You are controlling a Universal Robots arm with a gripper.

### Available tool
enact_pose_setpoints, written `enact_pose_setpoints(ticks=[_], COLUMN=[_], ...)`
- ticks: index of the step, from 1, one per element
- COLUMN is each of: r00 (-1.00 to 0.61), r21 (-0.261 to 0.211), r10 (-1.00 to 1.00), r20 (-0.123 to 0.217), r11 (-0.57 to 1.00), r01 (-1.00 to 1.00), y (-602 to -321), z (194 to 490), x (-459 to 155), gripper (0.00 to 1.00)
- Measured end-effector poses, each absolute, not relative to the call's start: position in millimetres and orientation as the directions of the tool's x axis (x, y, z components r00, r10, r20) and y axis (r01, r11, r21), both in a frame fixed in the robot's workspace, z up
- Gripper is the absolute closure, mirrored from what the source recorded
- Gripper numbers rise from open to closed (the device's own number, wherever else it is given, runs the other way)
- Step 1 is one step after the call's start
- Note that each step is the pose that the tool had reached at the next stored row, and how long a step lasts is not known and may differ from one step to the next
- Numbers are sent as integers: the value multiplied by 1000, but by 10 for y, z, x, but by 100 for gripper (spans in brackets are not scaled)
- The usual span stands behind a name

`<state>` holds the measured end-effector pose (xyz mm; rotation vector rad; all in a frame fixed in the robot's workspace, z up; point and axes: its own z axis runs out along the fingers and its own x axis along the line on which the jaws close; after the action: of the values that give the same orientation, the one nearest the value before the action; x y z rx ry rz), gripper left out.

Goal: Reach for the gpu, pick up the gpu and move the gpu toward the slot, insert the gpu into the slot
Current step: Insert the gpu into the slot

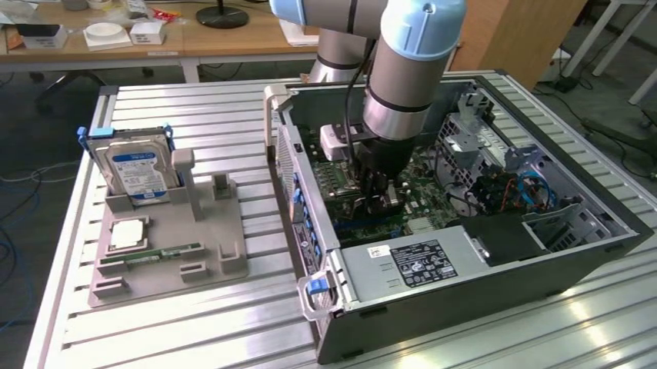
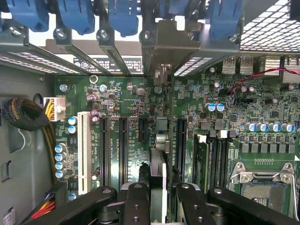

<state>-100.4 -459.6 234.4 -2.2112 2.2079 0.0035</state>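
My gripper (image 1: 378,201) is deep inside the open computer case (image 1: 575,254), low over the green motherboard (image 1: 426,201). In the wrist view the gripper (image 2: 159,190) is shut on the gpu (image 2: 158,161), which I see edge-on as a thin upright card between the two black fingers (image 2: 136,197). Its silver end bracket (image 2: 157,44) stands against the case's rear wall, between the blue slot clips (image 2: 124,16). The card lies in line with the black expansion connectors (image 2: 123,145) and covers the slot beneath it. I cannot tell whether the card is seated.
Outside the case, a grey fixture (image 1: 169,246) holds a blue-labelled hard drive (image 1: 138,165), a processor (image 1: 128,231) and a green memory stick (image 1: 154,254). Near the card are a white connector (image 2: 84,150), memory connectors (image 2: 213,154), the processor socket (image 2: 262,187), a cable bundle (image 2: 23,115) and the power supply (image 1: 411,261).
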Motion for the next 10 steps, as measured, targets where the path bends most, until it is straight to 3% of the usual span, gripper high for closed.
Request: enact_pose_setpoints(ticks=[10], r00=[2], r21=[-10], r10=[-1000], r20=[-14], r11=[-1], r01=[-1000], y=[-4596], z=[2325], x=[-1004], gripper=[73])
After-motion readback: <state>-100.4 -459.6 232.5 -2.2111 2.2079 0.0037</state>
